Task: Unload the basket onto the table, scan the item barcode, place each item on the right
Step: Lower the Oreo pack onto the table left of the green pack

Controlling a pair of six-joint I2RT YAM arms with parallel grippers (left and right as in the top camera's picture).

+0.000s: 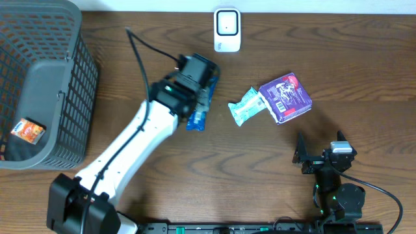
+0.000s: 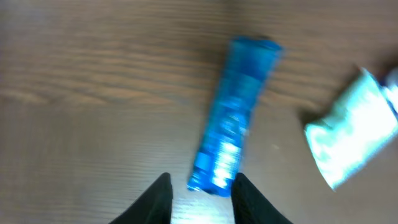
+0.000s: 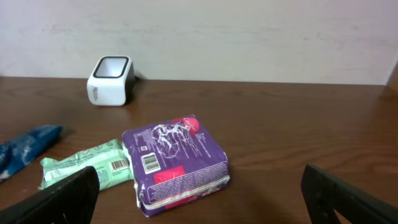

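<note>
A blue packet (image 1: 196,119) (image 2: 233,118) lies flat on the wooden table. My left gripper (image 1: 204,97) (image 2: 202,186) hangs over one end of it, jaws apart, with that end well below the fingertips; it grips nothing. The white barcode scanner (image 1: 227,29) (image 3: 111,81) stands at the table's far edge. A purple pack (image 1: 286,97) (image 3: 177,162) and a green packet (image 1: 246,107) (image 3: 87,165) (image 2: 354,137), both showing barcodes, lie right of the blue packet. My right gripper (image 1: 320,153) (image 3: 199,183) rests open and empty, near the front edge in front of the purple pack.
A dark mesh basket (image 1: 65,78) stands at the left with an orange item (image 1: 28,131) inside. The left arm stretches diagonally from the front left. The blue packet (image 3: 25,146) also shows at the left of the right wrist view.
</note>
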